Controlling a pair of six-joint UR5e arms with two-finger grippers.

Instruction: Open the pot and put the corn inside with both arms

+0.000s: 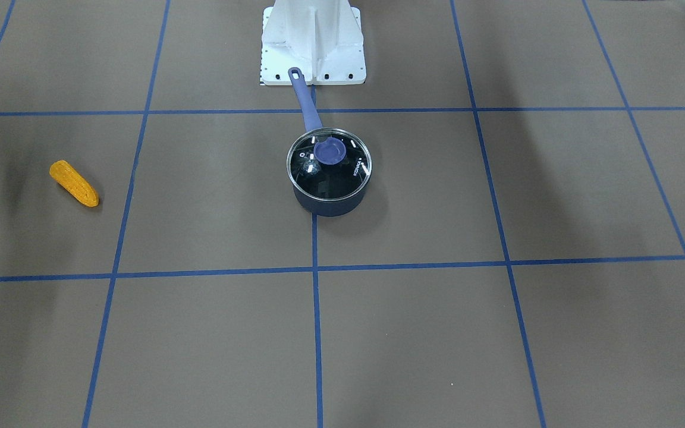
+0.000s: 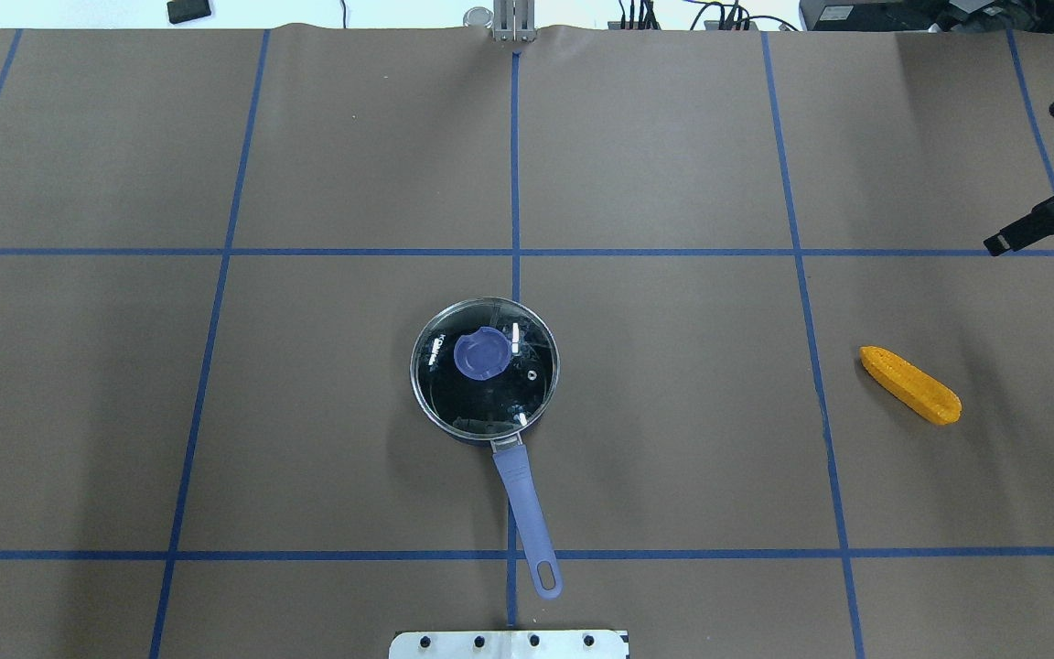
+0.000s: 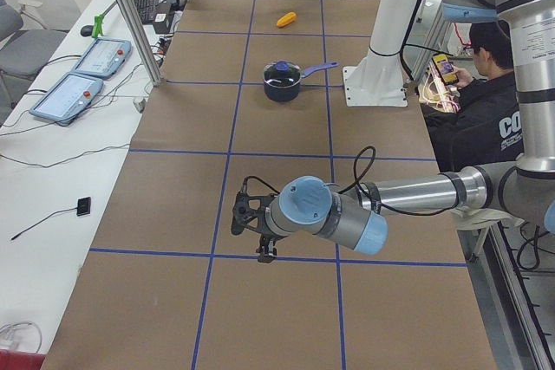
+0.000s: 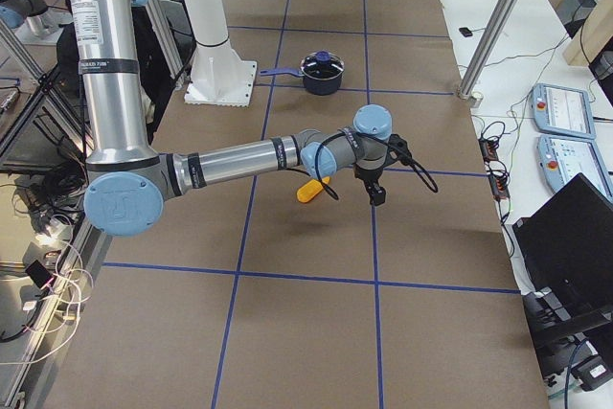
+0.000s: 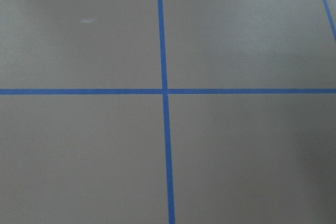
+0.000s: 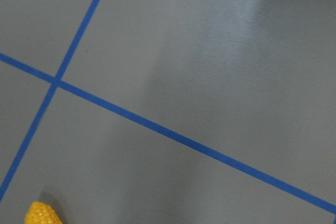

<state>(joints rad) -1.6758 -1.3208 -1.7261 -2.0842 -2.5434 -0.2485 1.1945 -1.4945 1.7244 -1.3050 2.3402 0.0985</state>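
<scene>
Right gripper (image 4: 375, 191) hangs above the table (image 2: 673, 476); it's open. Corn (image 2: 911, 384) lies flat near it, on its base-and-pot side, apart from it. Only the corn's tip clips the right wrist view's bottom-left corner. Pot (image 2: 483, 375) sits well apart from both tools across wide brown surface, lid (image 2: 527, 352) on, handle (image 2: 527, 513) toward the base (image 1: 313, 47). Left gripper (image 3: 250, 236) hangs over a tape cross (image 5: 165, 91); it's open too.
</scene>
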